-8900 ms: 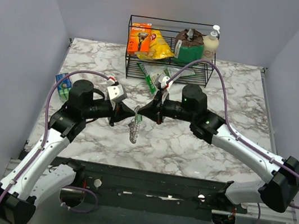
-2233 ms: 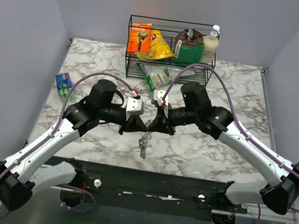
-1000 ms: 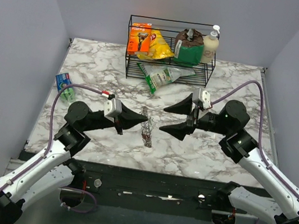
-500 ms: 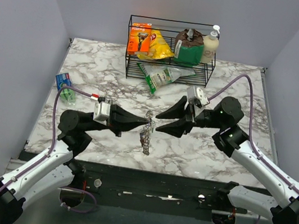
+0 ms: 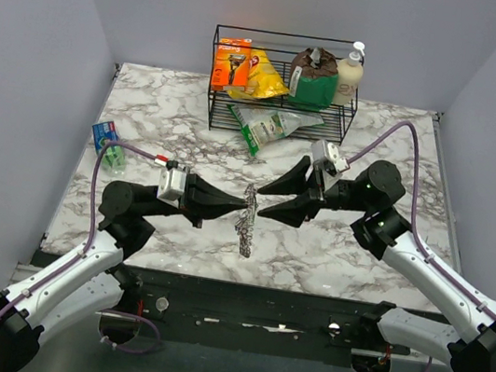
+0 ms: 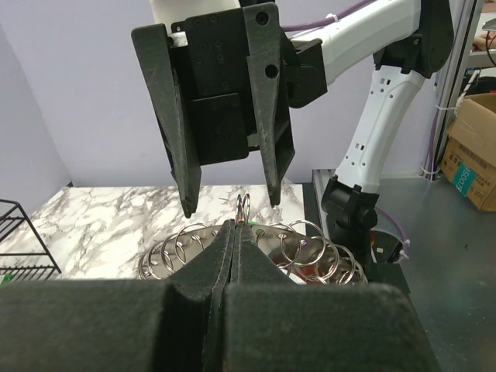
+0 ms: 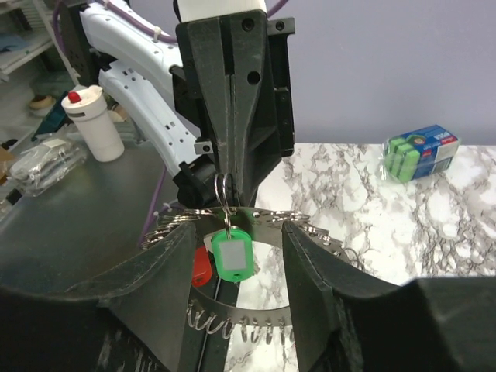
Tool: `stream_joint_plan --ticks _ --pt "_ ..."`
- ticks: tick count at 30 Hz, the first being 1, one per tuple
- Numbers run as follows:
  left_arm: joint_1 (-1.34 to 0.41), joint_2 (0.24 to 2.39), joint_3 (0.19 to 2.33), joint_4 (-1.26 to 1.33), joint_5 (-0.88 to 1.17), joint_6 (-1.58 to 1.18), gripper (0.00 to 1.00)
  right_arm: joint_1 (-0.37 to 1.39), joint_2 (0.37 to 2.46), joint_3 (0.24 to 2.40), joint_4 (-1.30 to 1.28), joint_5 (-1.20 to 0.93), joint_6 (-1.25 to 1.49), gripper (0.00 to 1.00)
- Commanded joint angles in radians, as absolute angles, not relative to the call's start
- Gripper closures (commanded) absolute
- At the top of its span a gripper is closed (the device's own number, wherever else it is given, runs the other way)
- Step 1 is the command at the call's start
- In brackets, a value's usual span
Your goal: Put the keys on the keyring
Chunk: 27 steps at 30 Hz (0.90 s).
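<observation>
The keyring (image 5: 246, 224), a flat silver band fringed with many small split rings, hangs above the table between the two arms. My left gripper (image 5: 250, 204) is shut on a small ring (image 6: 243, 208) at its top, and the fringe rings (image 6: 184, 242) spread out below its fingertips (image 6: 229, 229). A green plastic key tag hangs from that small ring, with a red one (image 7: 200, 267) behind it. My right gripper (image 7: 236, 232) faces the left one, open, with a finger on either side of the green tag and not touching it.
A black wire rack (image 5: 215, 105) holding packets and a bottle stands at the back. A green-and-white packet (image 5: 272, 124) lies in front of it. A small blue and green pack (image 5: 107, 142) sits at the table's left edge.
My right gripper has opened at the hanging keyring and now straddles the green key tag. The left gripper has kept its hold and shifted slightly right.
</observation>
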<state>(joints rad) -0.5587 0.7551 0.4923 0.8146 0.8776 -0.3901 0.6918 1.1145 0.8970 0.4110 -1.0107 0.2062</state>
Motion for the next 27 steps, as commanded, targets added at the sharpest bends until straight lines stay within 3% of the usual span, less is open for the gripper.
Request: stream_joint_plan --ticks 1,9,16,19,23,27 --pt "-0.564 0.750 0.514 0.874 0.896 -0.391 1.00 0.690 1.127 0.927 0.495 -1.052 0.252 0.42" --pt "-0.565 0.756 0.517 0.871 0.900 -0.394 1.00 0.709 1.169 0.950 0.520 -1.094 0.279 0.43" --pt "-0.565 0.759 0.520 0.870 0.905 -0.399 1.00 0.718 1.186 0.959 0.520 -1.095 0.281 0.51" --pt "-0.565 0.761 0.523 0.870 0.910 -0.400 1.00 0.719 1.193 0.966 0.511 -1.095 0.281 0.59" --pt "-0.563 0.761 0.523 0.870 0.910 -0.402 1.00 0.723 1.206 0.979 0.494 -1.101 0.275 0.79" --pt "-0.565 0.765 0.525 0.871 0.911 -0.402 1.00 0.727 1.215 0.991 0.454 -1.094 0.252 0.90"
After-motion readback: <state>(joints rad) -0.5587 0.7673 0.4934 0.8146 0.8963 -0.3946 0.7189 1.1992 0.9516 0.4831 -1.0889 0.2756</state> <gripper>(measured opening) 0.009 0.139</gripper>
